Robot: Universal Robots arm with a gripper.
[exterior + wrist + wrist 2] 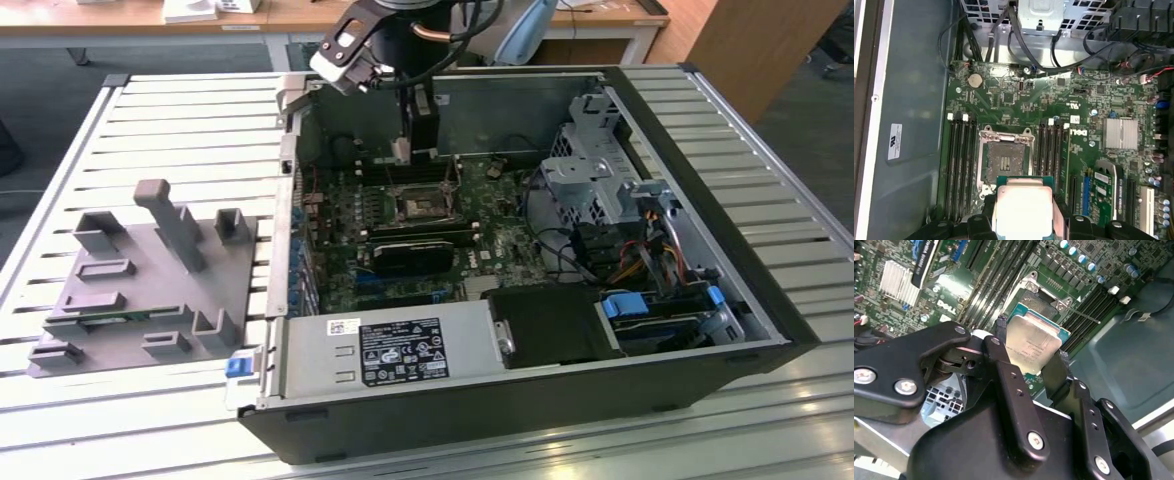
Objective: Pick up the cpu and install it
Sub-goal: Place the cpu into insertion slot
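Right now the cpu (pixel 1033 342) is pinched by its edges between my gripper (pixel 1025 220) fingers, hanging just above the open socket (pixel 1006 160) toward the far side of the computer case (pixel 534 420), not yet seated. I cannot tell how squarely it lines up, and a crooked landing could bend the pins. A weak hold could drop it, or my fingers could catch the metal frame (pixel 1004 134) or the memory slots (pixel 961 165) on either side.

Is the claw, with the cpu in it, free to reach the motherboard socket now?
Probably yes. The claw grips the cpu by its edges close by the socket, whose contact field lies uncovered; nothing shows between them, though memory slots flank it closely.
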